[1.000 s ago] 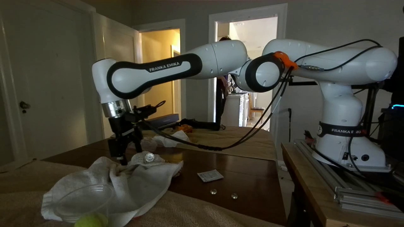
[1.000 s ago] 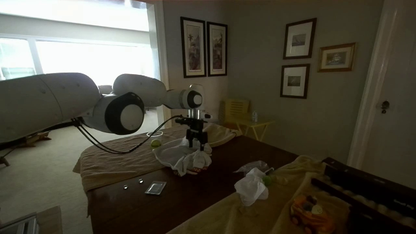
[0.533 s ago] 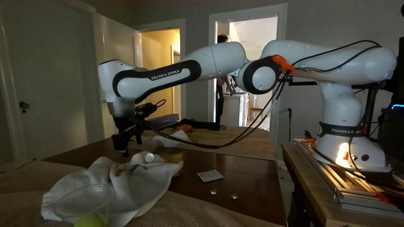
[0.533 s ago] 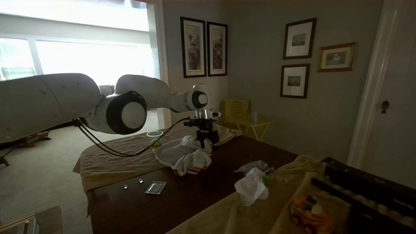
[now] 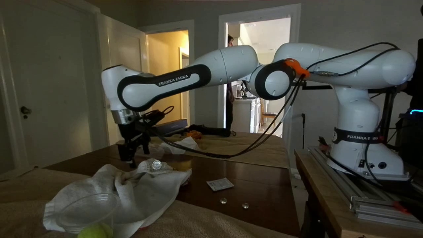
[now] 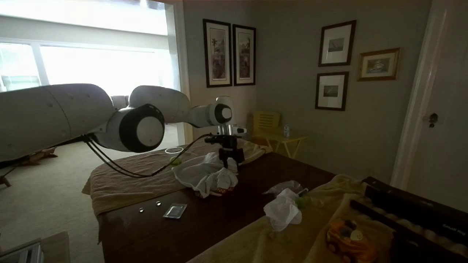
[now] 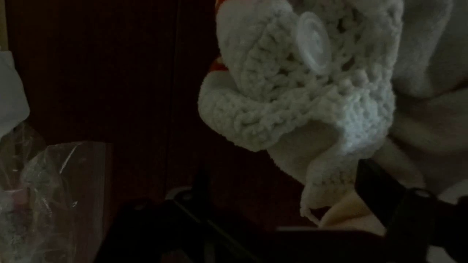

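Towel [image 7: 329, 95] is being edged at nine o'clock, wrist view, by tabletop [image 7: 109, 91]; gripper [image 7: 283, 168] is being held at six, jaws well apart.

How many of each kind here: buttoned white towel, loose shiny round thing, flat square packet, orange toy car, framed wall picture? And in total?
Buttoned white towel: 1
Loose shiny round things: 2
Flat square packet: 1
Orange toy car: 1
Framed wall pictures: 5
Total: 10
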Action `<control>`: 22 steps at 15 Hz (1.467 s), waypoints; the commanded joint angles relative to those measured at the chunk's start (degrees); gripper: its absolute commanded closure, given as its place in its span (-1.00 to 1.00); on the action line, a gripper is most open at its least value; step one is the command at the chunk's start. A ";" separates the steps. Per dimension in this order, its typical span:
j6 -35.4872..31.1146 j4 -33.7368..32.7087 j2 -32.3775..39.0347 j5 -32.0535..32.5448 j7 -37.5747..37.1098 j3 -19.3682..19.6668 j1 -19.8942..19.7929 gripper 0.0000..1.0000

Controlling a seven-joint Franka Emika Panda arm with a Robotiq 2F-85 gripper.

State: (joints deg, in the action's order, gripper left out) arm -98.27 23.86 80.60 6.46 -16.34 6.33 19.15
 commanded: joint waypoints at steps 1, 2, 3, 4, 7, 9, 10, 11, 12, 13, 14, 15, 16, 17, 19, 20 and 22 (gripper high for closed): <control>0.90 0.15 -1.03 0.51 2.62 -1.37 0.86 -1.00; 1.64 0.45 -1.21 0.32 2.80 -1.65 1.01 -1.00; 2.61 0.79 -1.34 0.07 2.86 -2.00 1.10 -0.91; 3.51 0.99 -1.44 -0.06 3.04 -2.30 1.14 -0.67; 7.25 1.31 -1.55 -0.36 1.91 -2.82 0.94 -0.19; 9.04 1.17 -1.37 -0.33 1.84 -2.93 0.87 0.12; 9.64 1.07 -1.29 -0.29 1.80 -2.92 0.83 0.24; 10.06 0.97 -1.23 -0.22 1.81 -2.87 0.84 0.40; 10.36 0.85 -1.18 -0.09 1.80 -2.75 0.83 0.52; 10.43 0.73 -1.12 0.07 1.79 -2.60 0.78 0.68; 10.19 0.58 -1.03 0.19 1.69 -2.45 0.67 0.80; 9.75 0.44 -0.90 0.56 1.42 -2.04 0.55 0.94; 9.63 0.39 -0.84 0.85 1.18 -1.66 0.46 0.99; 9.16 0.21 -0.76 1.09 1.08 -1.28 0.26 1.00; 9.27 -0.04 -1.12 1.62 -0.45 -0.08 -0.15 1.00; 9.30 -0.10 -1.61 2.29 -1.86 1.07 -0.21 0.98; 9.30 -0.29 -2.60 3.63 -5.75 3.48 -0.18 0.98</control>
State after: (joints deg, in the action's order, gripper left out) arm -89.22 23.56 79.95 7.03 -17.24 7.62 18.89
